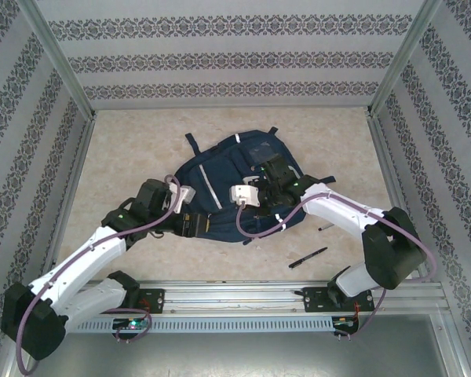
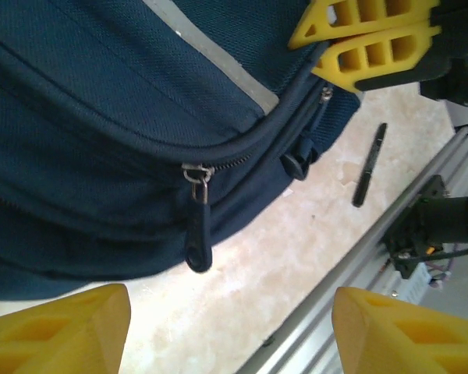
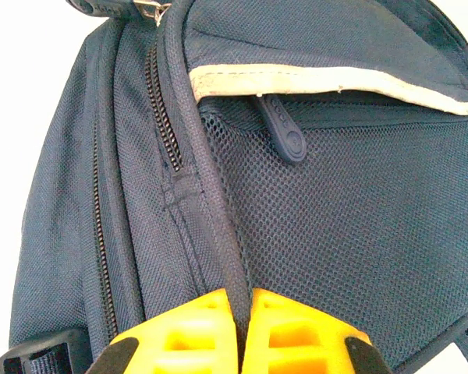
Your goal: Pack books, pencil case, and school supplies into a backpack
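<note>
The navy backpack (image 1: 231, 184) lies flat in the middle of the table. My right gripper (image 1: 259, 210) is shut on its piped seam, which in the right wrist view runs down between the yellow fingertips (image 3: 244, 327), beside a mesh pocket (image 3: 351, 210). My left gripper (image 1: 190, 225) is open at the bag's near edge. In the left wrist view a zipper pull (image 2: 197, 234) hangs just beyond the left gripper (image 2: 230, 335), touching neither yellow finger. A black pen (image 1: 308, 258) (image 2: 370, 164) lies on the table to the right of the bag. The books and the pencil case are out of view.
An aluminium rail (image 1: 243, 294) (image 2: 359, 265) carrying both arm bases runs along the near edge. Patterned walls with metal posts (image 1: 78, 110) close in the left, back and right sides. The right gripper's yellow fingers (image 2: 374, 39) show at the bag's corner.
</note>
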`<action>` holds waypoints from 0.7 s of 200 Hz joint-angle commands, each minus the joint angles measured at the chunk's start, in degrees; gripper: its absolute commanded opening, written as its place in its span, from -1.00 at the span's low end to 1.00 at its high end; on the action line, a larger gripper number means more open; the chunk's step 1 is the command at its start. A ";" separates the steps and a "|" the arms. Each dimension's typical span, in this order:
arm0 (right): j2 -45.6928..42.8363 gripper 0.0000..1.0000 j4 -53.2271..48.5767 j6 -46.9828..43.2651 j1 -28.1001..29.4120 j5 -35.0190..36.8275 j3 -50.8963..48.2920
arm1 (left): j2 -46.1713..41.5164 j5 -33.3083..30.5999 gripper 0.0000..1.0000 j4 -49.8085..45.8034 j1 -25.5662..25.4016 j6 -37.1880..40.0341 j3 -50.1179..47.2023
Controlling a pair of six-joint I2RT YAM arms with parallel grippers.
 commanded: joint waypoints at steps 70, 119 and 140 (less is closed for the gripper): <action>2.26 -1.00 -0.29 4.26 1.83 -5.84 3.96 | 13.63 -14.09 0.04 7.20 -6.53 1.82 7.28; 1.00 -1.00 -2.71 -0.78 0.21 -1.03 1.88 | 12.38 -12.85 -1.00 0.79 -7.26 9.44 8.03; 0.56 -0.60 -2.61 -1.70 -2.74 2.22 0.84 | 8.47 -11.40 -1.00 0.51 -7.26 12.19 4.75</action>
